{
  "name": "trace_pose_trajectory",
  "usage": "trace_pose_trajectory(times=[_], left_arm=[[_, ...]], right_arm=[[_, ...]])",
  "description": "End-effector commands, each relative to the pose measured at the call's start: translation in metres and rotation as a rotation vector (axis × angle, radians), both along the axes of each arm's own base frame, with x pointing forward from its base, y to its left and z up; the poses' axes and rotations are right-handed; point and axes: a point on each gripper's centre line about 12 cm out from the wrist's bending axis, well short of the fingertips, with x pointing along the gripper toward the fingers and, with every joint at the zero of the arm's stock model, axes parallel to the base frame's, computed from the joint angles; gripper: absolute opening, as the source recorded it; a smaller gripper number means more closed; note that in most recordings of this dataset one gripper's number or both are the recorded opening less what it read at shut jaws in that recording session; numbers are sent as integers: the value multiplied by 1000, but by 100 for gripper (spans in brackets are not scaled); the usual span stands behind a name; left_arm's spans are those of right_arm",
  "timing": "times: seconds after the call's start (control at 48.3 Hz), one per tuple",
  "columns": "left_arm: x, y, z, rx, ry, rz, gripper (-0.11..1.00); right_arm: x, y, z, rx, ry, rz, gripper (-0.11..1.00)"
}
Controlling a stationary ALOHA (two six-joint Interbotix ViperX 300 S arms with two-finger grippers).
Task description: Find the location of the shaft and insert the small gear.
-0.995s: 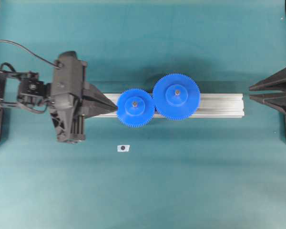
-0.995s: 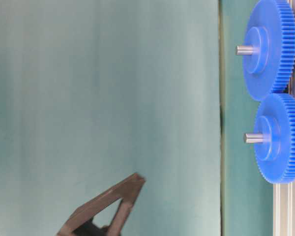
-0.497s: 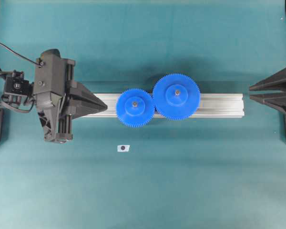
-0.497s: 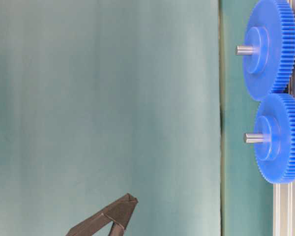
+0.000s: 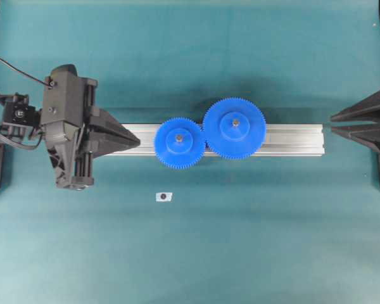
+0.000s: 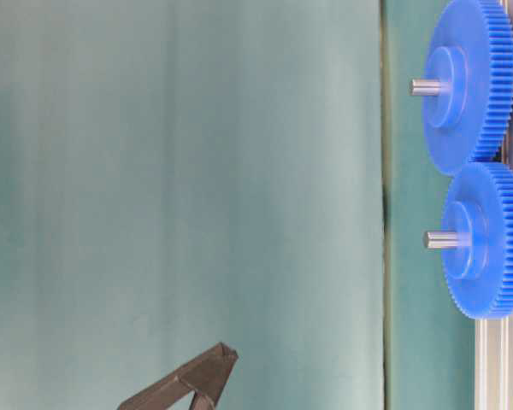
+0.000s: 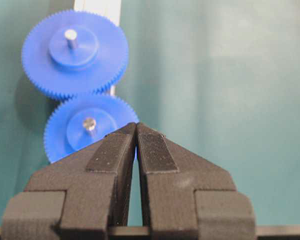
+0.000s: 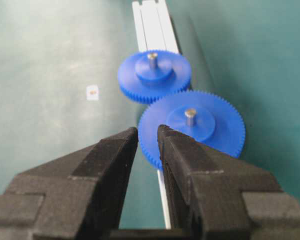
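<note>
The small gear (image 5: 180, 143) is blue, toothed, with a raised hub.

Small blue toothed plastic gear (image 5: 180, 143): matt, moulded. Thin grey metal shaft (image 6: 442, 240): smooth, shiny. Ribbed silver aluminium rail (image 5: 291, 139): brushed. Teal table covering (image 5: 240, 240): matt. Black gripper pads (image 7: 152, 150): finely ribbed.
</note>
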Motion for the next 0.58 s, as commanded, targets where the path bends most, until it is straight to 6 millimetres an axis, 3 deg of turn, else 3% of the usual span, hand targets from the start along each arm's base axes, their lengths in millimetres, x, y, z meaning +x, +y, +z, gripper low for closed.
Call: trace_pose_trajectory(times=[0.0,0.559], left_arm=[[-2,-1,10,1,-25,-5,8],[-9,-1,15,1,-45,-5,8]], right_arm=[[2,0,5,6,-14,-4,37],[0,0,8,4,-31,-3,37]])
